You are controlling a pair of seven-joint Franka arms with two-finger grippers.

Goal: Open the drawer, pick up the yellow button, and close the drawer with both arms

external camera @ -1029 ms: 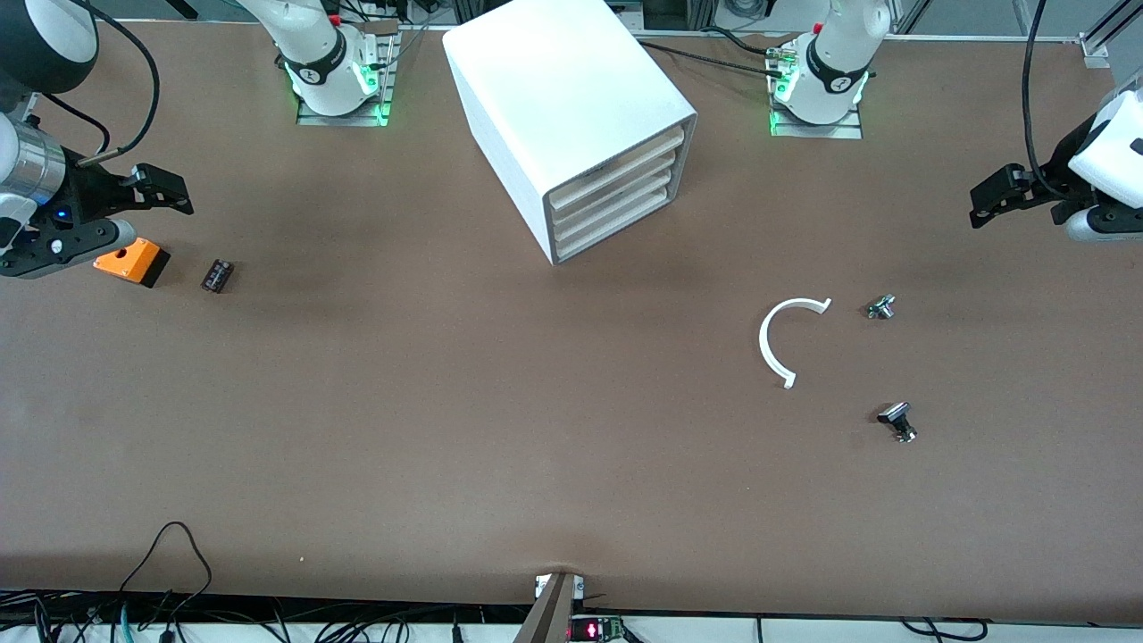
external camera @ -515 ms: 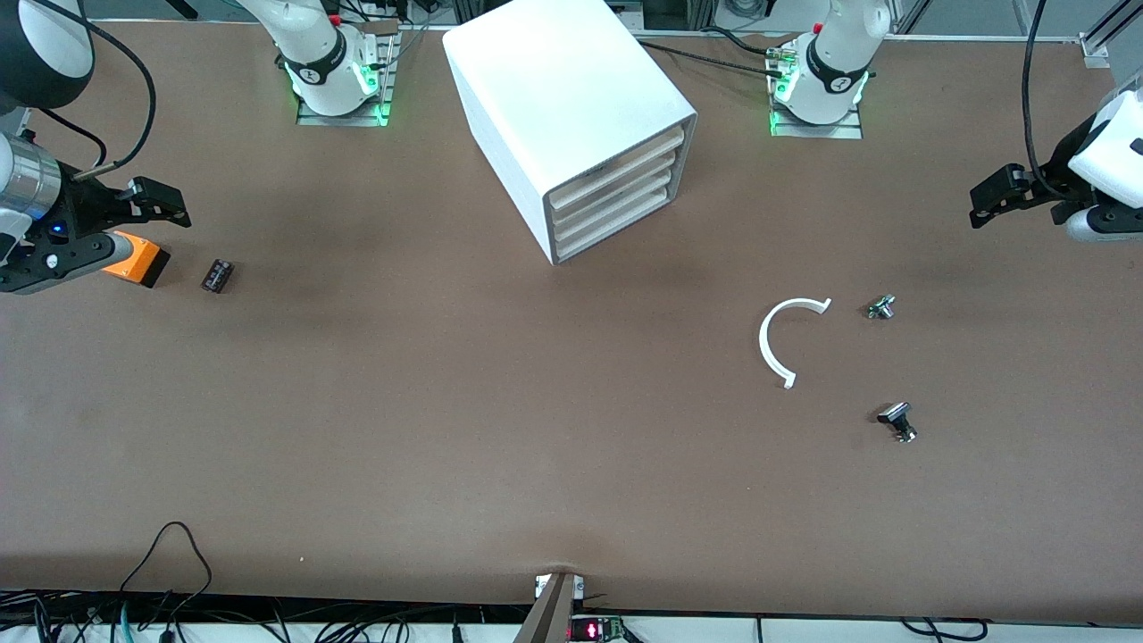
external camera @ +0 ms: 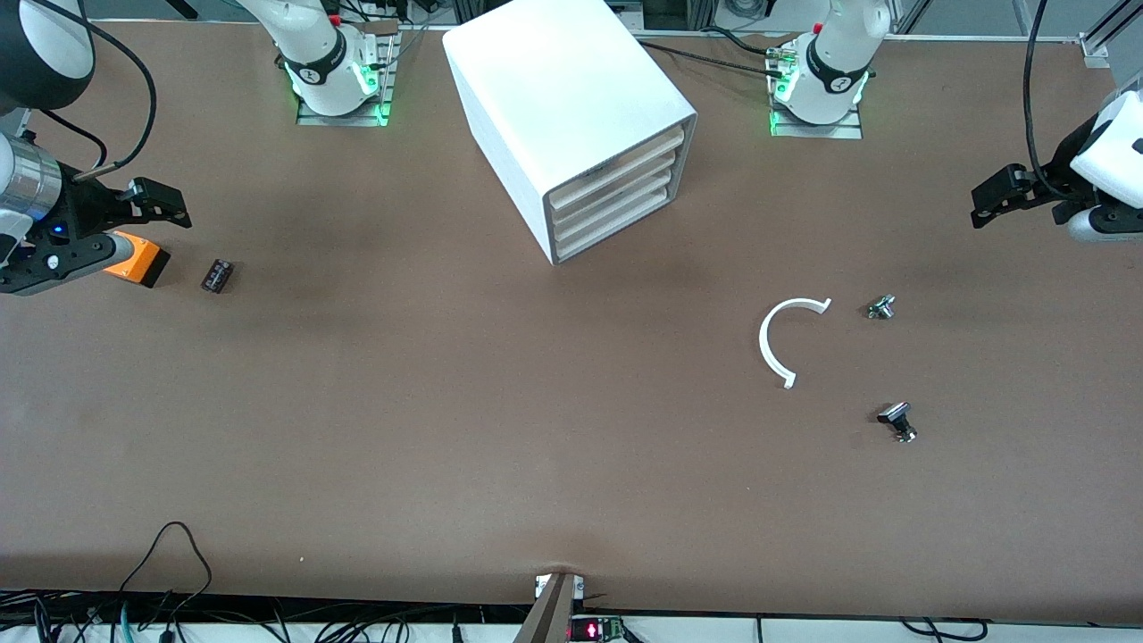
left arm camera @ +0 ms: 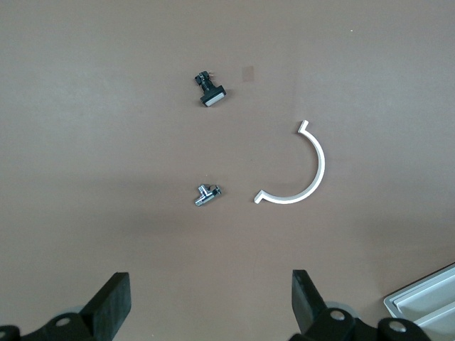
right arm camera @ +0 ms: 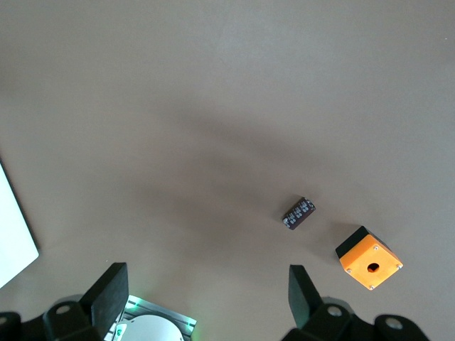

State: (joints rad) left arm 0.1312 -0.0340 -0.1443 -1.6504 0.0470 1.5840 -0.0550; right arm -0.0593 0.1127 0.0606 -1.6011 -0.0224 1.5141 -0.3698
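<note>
We see both arms held high at the two ends of the brown worktop [external camera: 402, 402], which leaves a broad bare stretch in the middle, nearer the front camera than the cabinet [external camera: 571, 116].

The right gripper [external camera: 112, 223] hangs over the orange square box [external camera: 134, 261], its fingers [right arm camera: 110, 291] spread wide with nothing between them; the small black block [external camera: 217, 275] lies just beside that box, toward the cabinet.

The left gripper [external camera: 1013, 196] hovers over bare worktop at its own end, fingers [left arm camera: 114, 302] wide and empty. Out ahead of those fingers lie a white half-ring [left arm camera: 298, 170], a small metal fitting [left arm camera: 206, 194] and a black-bodied part [left arm camera: 210, 91].

The drawer [external camera: 616, 161], topmost of four, sits flush and shut. The button is the black-bodied part on the worktop.

Since half a second ago the frames match; against a second ago, the right gripper covers more of the orange box.
</note>
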